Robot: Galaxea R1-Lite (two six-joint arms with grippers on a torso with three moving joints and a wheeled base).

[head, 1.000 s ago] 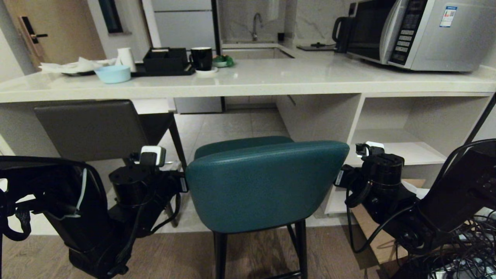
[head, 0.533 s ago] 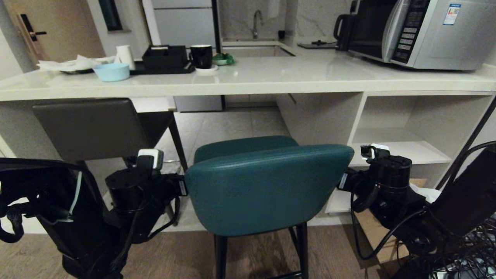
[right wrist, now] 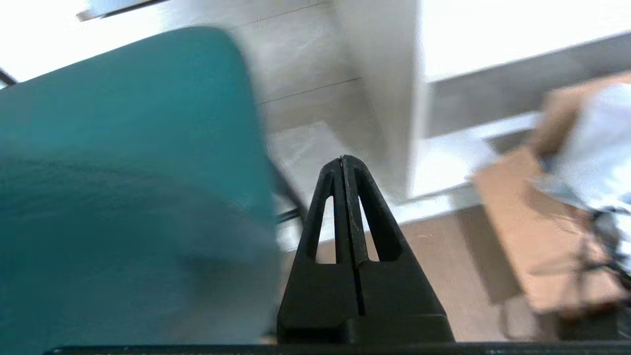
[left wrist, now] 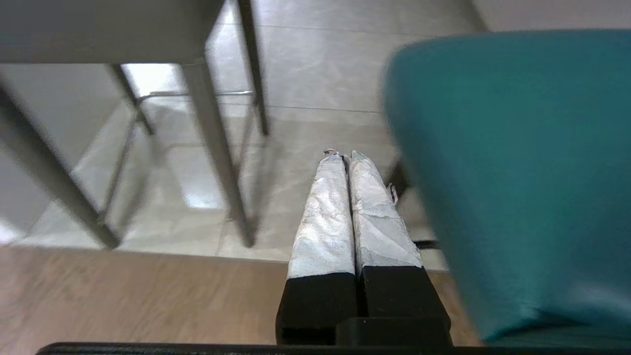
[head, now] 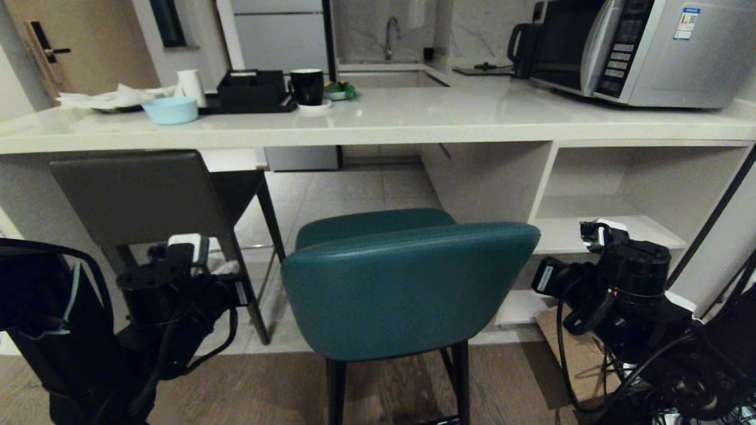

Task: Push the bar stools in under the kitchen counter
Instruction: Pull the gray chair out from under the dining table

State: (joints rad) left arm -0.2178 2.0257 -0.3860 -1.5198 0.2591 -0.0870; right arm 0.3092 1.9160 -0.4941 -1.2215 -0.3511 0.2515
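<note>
Change: both arms have drawn apart from the teal stool (head: 407,283) since a second ago; each claw sat against a side edge of its backrest then, and now there is clear floor between claw and backrest on both sides.
Left claw (left wrist: 349,157): low between the two stools, fingers pressed together, holding nothing, pointing at the tiled floor (left wrist: 305,74).
Right claw (right wrist: 343,160): just off the other side of the teal backrest, fingers together, empty, with a cardboard sheet (right wrist: 532,231) beyond it.
Teal stool: in the middle, seat and back out in front of the bench (head: 413,121), rear legs on the wood floor; it looks much where it was a second ago.
Grey stool (head: 136,198): to the left, its back right up under the bench edge, seat tucked beneath.
Meaning: the grey stool looks done; the teal one probably needs more pushing, so this release reads as a pause or a re-grip, not a finish.
</note>
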